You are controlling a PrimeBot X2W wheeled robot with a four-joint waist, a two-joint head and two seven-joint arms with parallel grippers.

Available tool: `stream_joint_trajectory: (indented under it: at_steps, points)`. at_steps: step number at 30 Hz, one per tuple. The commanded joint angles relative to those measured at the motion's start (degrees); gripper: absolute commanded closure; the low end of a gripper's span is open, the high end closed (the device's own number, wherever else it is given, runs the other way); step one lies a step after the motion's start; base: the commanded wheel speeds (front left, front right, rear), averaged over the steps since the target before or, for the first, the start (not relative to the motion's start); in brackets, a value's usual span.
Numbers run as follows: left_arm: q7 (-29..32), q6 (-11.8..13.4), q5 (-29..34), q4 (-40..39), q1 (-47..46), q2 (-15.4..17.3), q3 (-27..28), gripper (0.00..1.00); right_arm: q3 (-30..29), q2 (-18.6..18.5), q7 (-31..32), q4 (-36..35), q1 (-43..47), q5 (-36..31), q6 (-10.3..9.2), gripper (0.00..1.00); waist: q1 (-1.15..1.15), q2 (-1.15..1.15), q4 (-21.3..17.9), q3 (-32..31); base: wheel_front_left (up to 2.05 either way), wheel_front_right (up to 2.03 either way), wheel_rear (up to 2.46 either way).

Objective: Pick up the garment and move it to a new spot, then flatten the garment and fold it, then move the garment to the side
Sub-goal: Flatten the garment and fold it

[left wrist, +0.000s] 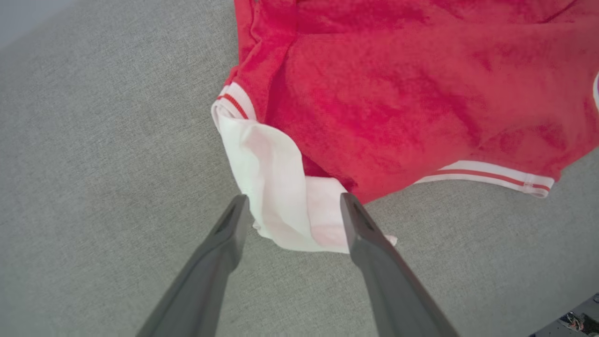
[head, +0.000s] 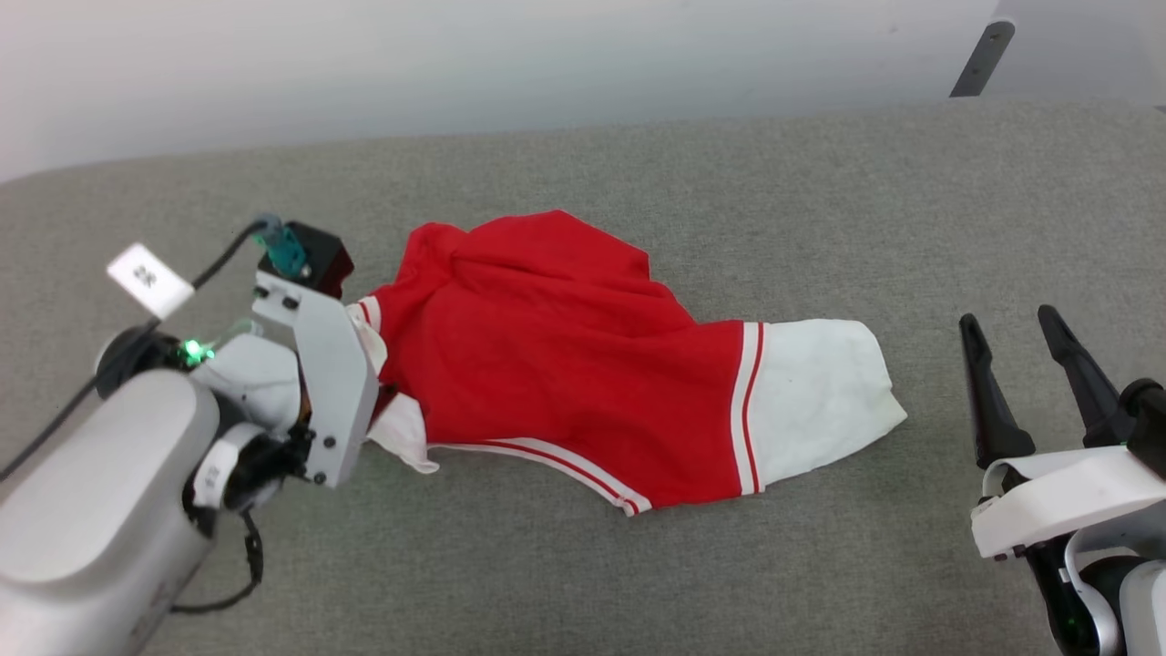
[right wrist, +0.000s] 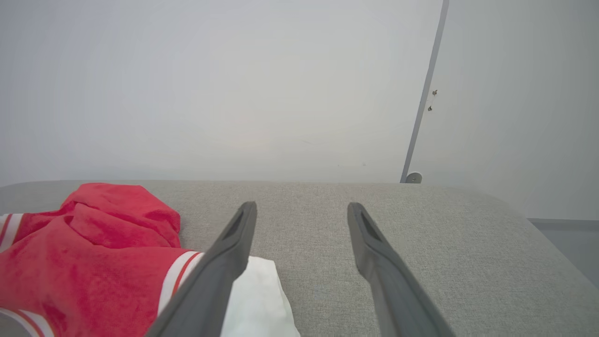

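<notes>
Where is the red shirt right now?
In the head view the garment lies crumpled on the grey surface, one white sleeve end at the left gripper, jaws open; the right gripper sits apart on its right.

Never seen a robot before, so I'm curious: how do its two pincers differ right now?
The left pincer straddles the garment's crumpled white sleeve; the right pincer sits apart from the garment, over the bare grey surface. The left pincer aims down at the cloth; the right pincer points toward the wall. Both are open and hold nothing.
</notes>
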Motion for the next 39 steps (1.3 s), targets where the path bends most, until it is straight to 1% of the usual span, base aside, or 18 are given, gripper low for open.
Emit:
stream_joint_trajectory:
  at_steps: [1, 7, 8, 9, 10, 11, 17, 21, 25, 30, 31, 35, 39]
  points:
    - [0.4, 0.9, 0.0, -0.9, 1.2, 0.7, -0.2, 0.00, 0.0, 0.2, -0.1, -0.2, 0.4, -0.1, -0.06, 0.00, 0.00, 0.00, -0.3, 0.4, 0.00, 0.00, 0.00]
    - [-0.7, 2.3, 1.1, -0.9, 3.0, 2.1, 0.0, 0.00, 0.2, 0.3, -0.5, -0.1, 0.2, 0.2, -0.06, 0.00, 0.00, 0.00, -1.2, 1.3, 0.00, 0.00, 0.00]
    - [-1.0, 2.3, 1.1, -0.5, 3.1, 2.3, 0.0, 0.22, 0.2, 0.3, -0.5, 0.0, 0.2, 0.2, -0.06, 0.00, 0.00, 0.00, -1.4, 1.4, 0.00, 0.00, 0.00]
    - [-1.4, 2.1, 1.1, -0.2, 3.2, 2.4, 0.2, 0.59, 0.3, 0.3, -0.5, 0.0, 0.2, 0.3, -0.06, 0.00, 0.00, 0.00, -1.5, 1.5, 0.00, 0.00, 0.00]
    - [-1.7, 2.2, 0.7, 0.1, 3.3, 2.3, 0.4, 0.84, 0.3, 0.2, -0.6, 0.1, 0.2, 0.3, -0.06, 0.00, 0.00, 0.00, -1.6, 1.5, 0.00, 0.00, 0.00]
    - [-1.9, 2.2, 0.3, 0.5, 3.4, 2.1, 0.6, 1.00, 0.2, 0.1, -0.6, 0.3, 0.2, 0.4, -0.06, 0.00, 0.00, 0.00, -1.7, 1.4, 0.00, 0.00, 0.00]
    - [-2.7, 1.4, -0.7, 2.6, 3.9, 1.4, 0.8, 1.00, 0.0, 0.0, -0.5, 0.4, 1.0, 0.0, -0.06, 0.00, 0.00, 0.00, -1.7, 0.8, 0.00, 0.00, 0.00]
    - [-2.7, 0.8, -0.5, 3.4, 3.9, 1.8, 0.3, 1.00, -0.2, -0.1, -0.1, 0.2, 1.4, -0.3, -0.06, 0.00, 0.00, 0.00, -1.4, 0.0, 0.00, 0.00, 0.00]
    - [-2.5, -0.1, 0.3, 3.1, 3.5, 3.3, -0.1, 1.00, -0.3, -0.3, 0.1, 0.0, 1.9, -0.5, -0.06, 0.00, 0.00, 0.00, -0.9, -0.8, 0.00, 0.00, 0.00]
    - [-2.0, -0.8, 2.2, 3.1, 2.7, 6.4, -0.6, 1.00, -0.1, -0.6, 0.6, -0.5, 2.4, -0.6, -0.06, 0.00, 0.00, 0.00, -0.6, -1.3, 0.00, 0.00, 0.00]
    - [-2.0, -0.8, 2.2, 3.1, 2.7, 6.4, -0.6, 1.00, -0.1, -0.6, 0.6, -0.5, 2.4, -0.6, -0.06, 0.00, 0.00, 0.00, -0.6, -1.3, 0.00, 0.00, 0.00]
    - [-2.0, -1.6, 3.0, 4.5, 2.6, 8.8, -0.5, 1.00, 0.4, -0.7, 1.0, -0.9, 2.6, -0.4, -0.06, 0.00, 0.00, 0.00, -0.8, -1.3, 0.00, 0.00, 0.00]
    - [-3.3, -2.2, 3.6, 6.8, 2.3, 9.7, -0.5, 1.00, 0.4, -1.1, 1.4, -1.3, 2.6, -0.3, -0.06, 0.00, 0.00, 0.00, -1.2, -0.5, 0.00, 0.00, 0.00]
